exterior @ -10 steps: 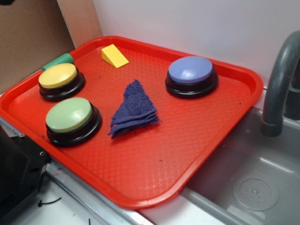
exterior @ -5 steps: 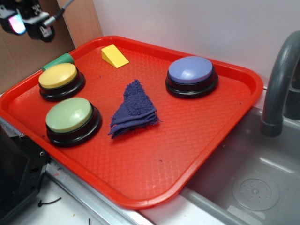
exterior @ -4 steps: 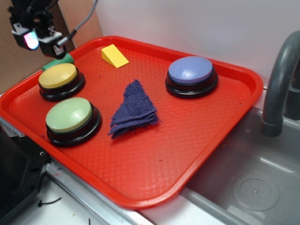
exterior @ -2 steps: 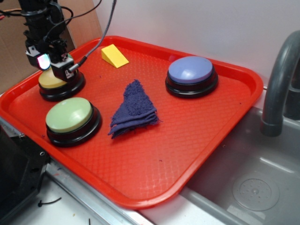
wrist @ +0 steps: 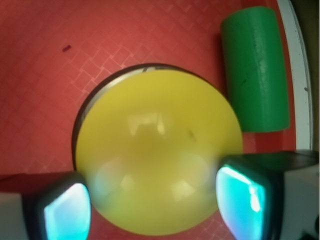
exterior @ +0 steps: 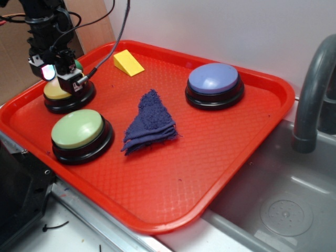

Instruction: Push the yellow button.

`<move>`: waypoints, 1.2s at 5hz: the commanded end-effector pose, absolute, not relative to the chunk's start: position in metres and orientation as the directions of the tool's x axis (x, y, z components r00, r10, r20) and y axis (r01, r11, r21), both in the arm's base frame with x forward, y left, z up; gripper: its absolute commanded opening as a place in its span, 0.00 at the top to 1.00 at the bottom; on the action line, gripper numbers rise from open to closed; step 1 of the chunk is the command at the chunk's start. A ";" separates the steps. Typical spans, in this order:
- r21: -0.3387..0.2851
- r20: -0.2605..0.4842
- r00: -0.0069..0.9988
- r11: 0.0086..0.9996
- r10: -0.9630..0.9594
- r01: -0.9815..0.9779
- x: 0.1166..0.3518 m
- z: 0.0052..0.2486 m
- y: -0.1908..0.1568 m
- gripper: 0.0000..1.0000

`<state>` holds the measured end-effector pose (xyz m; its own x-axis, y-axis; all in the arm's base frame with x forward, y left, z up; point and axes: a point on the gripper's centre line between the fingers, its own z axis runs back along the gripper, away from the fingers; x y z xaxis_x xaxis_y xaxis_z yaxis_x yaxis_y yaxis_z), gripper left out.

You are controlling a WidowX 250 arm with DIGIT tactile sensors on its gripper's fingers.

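Yellow is the button we want, and it sits at the back left of the red tray, with a green roll just beside it. The gripper is right over the button, very close. Its jaws are wide apart, one on each side of the dome, holding nothing. From the side, the gripper looks down on top of the button. I cannot tell if it is touching yet. The reaching part looks done. The push down may be left to do.
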<state>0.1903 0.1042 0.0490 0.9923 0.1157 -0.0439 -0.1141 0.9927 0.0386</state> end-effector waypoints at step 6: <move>0.065 0.040 0.981 0.980 0.187 -0.190 0.187 0.139 0.110 0.00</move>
<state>0.1829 0.1020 0.1229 0.9839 0.1760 -0.0297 -0.1745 0.9835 0.0472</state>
